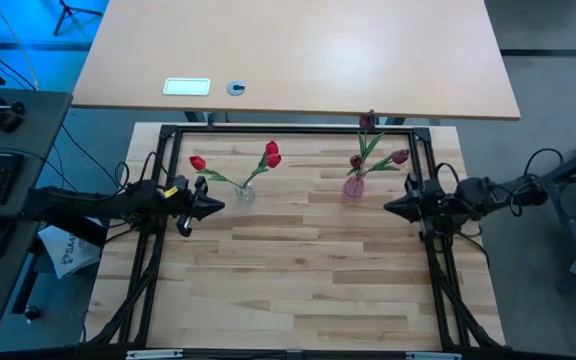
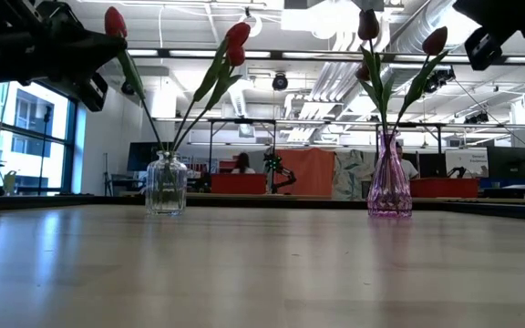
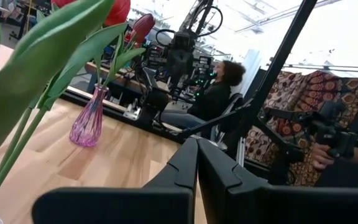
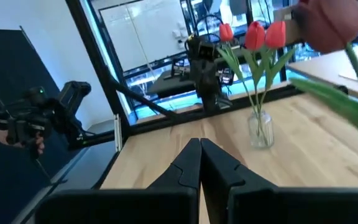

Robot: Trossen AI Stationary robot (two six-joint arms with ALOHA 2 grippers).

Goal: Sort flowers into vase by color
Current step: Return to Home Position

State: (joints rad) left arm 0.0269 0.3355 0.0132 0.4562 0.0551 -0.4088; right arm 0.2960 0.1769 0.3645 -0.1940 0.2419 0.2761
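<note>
Low view, red tulips (image 2: 237,36) in clear vase (image 2: 167,187)

Left vase (image 1: 245,195) and right vase (image 1: 353,187) stand apart on the worktop (image 1: 298,275), tulips (image 1: 271,155) in each; left hand (image 1: 216,207) and right hand (image 1: 389,207) flank them outside.

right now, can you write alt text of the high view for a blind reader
A light wooden table holds a clear glass vase of three red tulips, left, and a pink glass vase of three maroon tulips, right. The left gripper and right gripper flank them, jaws shut.
</note>
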